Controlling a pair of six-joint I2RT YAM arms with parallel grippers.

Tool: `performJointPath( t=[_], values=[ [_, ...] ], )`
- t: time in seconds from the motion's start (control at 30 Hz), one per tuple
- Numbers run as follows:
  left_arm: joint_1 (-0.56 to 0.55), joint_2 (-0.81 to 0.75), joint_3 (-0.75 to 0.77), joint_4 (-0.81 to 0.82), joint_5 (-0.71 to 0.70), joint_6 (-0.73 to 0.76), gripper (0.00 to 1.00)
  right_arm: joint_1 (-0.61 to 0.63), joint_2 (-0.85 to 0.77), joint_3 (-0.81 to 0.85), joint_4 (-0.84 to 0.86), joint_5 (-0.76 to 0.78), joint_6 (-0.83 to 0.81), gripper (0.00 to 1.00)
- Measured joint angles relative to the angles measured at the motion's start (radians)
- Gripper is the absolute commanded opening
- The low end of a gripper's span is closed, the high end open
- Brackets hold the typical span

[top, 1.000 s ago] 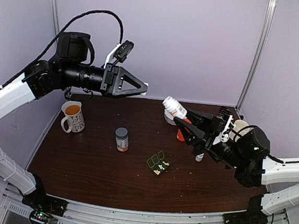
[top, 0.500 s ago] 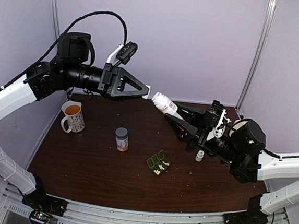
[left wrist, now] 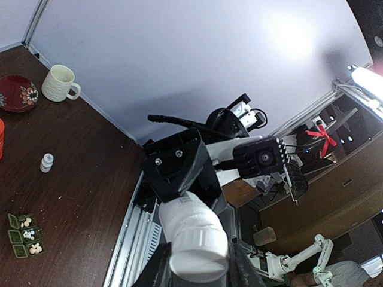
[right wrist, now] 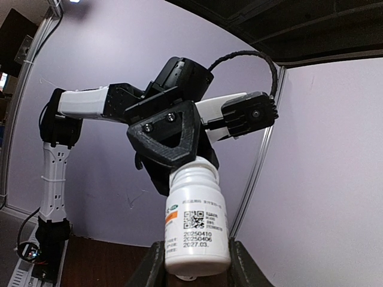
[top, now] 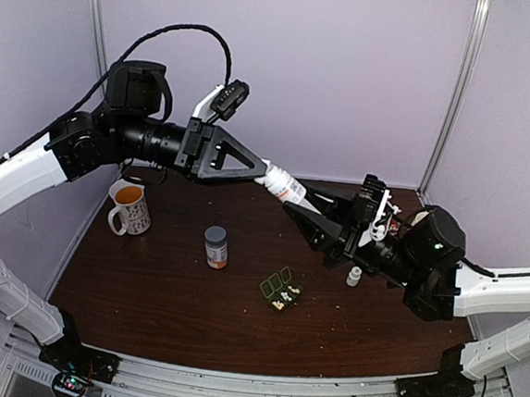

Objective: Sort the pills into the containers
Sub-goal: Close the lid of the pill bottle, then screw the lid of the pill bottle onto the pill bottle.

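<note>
Left gripper (top: 260,167) is up in the air over the far middle of the table (top: 163,301), clamped on the cap end of a white bottle (top: 283,185). From the right, the right gripper (top: 300,202) has the same bottle by its body, so it hangs tilted between the two, cap toward the left. Down on the table, well below that, the green pill box (top: 280,289) lies open near the middle, with whitish pills (top: 279,303) in it. A grey-capped bottle (top: 215,246) stands to its left, and a mug (top: 130,207) with orange liquid sits at the far left. A small white bottle (top: 354,277) stands to the right of the box.

Now the left wrist view: the white cap fills the bottom of the picture, pinched between the left fingers (left wrist: 238,270). The right gripper's black jaw is wrapped on the body just behind it. Off at the lower left the pill box shows pale pills in all three cells. A cream mug (left wrist: 60,82) and a red bowl (left wrist: 15,92) sit at the table's far end.

Right wrist view: the label faces the camera, the bottle upright between the right fingers (right wrist: 154,264), and the left gripper's black jaw closes over the cap.
</note>
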Motion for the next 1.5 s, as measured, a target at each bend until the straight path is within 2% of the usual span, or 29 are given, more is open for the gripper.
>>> performJointPath(
  t=[0.23,0.53,0.67,0.97,1.1,1.17,1.37,1.5],
  values=[
    [-0.011,0.007,-0.001,-0.002,0.003,0.000,0.00,0.000,-0.021,0.022,-0.082,-0.002,-0.029,0.00],
    [-0.011,0.018,0.011,-0.085,0.005,0.011,0.00,0.014,-0.110,0.127,-0.476,0.019,-0.285,0.00],
    [-0.011,0.032,0.007,-0.111,0.009,-0.004,0.00,0.029,-0.121,0.156,-0.583,0.059,-0.399,0.00],
    [-0.003,0.034,-0.047,-0.076,0.019,-0.090,0.00,0.072,-0.121,0.176,-0.669,0.174,-0.548,0.00],
    [0.001,0.034,-0.048,-0.060,0.021,-0.084,0.00,0.074,-0.113,0.191,-0.674,0.177,-0.471,0.00],
    [0.001,0.035,-0.046,-0.040,0.032,-0.035,0.00,0.069,-0.111,0.208,-0.679,0.154,-0.394,0.00],
    [-0.002,0.032,-0.031,-0.041,0.034,0.273,0.00,0.037,-0.109,0.236,-0.697,0.061,-0.122,0.00],
    [-0.018,0.005,-0.078,-0.016,-0.015,0.558,0.00,0.005,-0.105,0.242,-0.723,-0.028,0.058,0.00]
  ],
)
